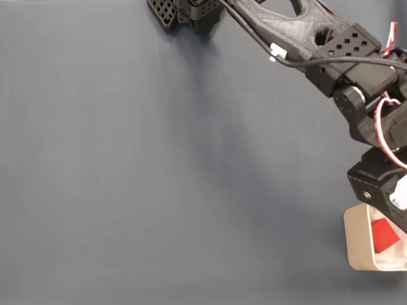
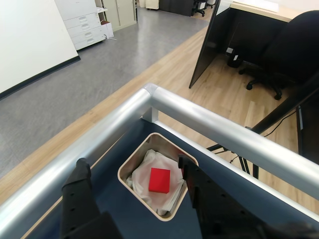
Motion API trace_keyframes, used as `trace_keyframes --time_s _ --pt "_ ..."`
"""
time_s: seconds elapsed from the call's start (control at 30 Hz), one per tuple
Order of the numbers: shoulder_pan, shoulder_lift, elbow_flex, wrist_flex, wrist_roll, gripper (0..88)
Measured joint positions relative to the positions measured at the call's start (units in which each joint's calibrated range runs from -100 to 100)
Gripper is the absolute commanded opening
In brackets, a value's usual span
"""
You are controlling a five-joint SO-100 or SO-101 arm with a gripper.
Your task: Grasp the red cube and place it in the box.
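Note:
The red cube lies on the white padding inside the beige box, free of any finger. From the fixed view, the cube shows inside the box at the lower right, partly under the arm's head. My gripper hovers above the box, open, with one black finger left of the box and the other finger at its right rim. Nothing sits between the fingers.
The box stands in a corner of the dark blue table, close to the silver metal rail along the table's edges. The black arm stretches from the top middle to the right side. Beyond the rail are a floor, desks and an office chair.

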Motion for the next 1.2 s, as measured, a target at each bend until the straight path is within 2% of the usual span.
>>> trace_keyframes --time_s 0.2,0.33,0.4,0.47,0.87,1.2 --pt "0.0 -0.09 1.63 -0.72 0.0 33.9" --pt "0.15 -1.39 3.44 -0.72 0.0 18.2" --pt "0.15 -2.95 4.07 -0.72 0.0 6.4" --pt "0.15 -4.78 5.42 -0.72 0.0 0.0" --pt "7.94 -20.76 18.72 -0.72 -0.93 0.0" --pt "19.14 -44.46 46.56 -2.23 -1.81 0.0"
